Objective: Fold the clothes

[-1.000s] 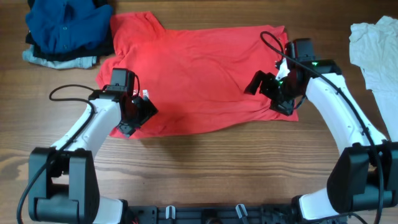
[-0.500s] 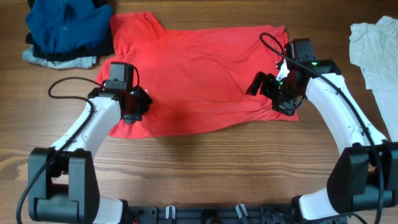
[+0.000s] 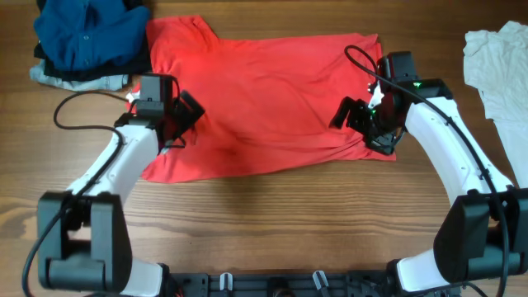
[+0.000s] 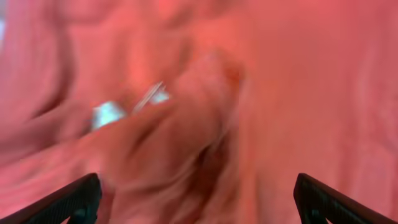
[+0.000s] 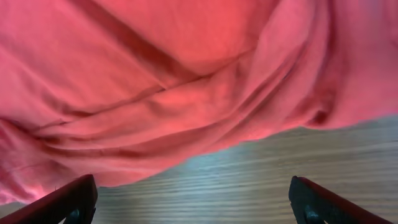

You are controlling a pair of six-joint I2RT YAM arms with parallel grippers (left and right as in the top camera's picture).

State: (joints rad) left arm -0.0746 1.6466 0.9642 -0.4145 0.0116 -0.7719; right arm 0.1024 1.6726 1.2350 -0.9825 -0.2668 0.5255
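Observation:
The clothes are one red T-shirt [image 3: 264,99] lying spread out on the wooden table [image 3: 272,223], with a sleeve at the far left. My left gripper [image 3: 181,125] hovers over the shirt's left side, open. In the left wrist view the left gripper [image 4: 199,202] has its black fingertips [image 4: 78,199] wide apart over blurred, rumpled red cloth [image 4: 261,93], with a small white patch [image 4: 109,113] showing. My right gripper [image 3: 360,129] is open at the shirt's near right corner. The right wrist view shows the right gripper [image 5: 194,202] over bare wood just short of the wrinkled hem [image 5: 186,106].
A heap of dark blue garments [image 3: 87,37] lies at the far left corner, touching the red sleeve. A cream-white garment [image 3: 495,62] lies at the right edge. Bare wood [image 5: 261,174] runs along the near side in front of the shirt.
My left gripper has moved away from the near hem toward the far side; it was shut half a second ago and now stands open. The right arm has hardly shifted.

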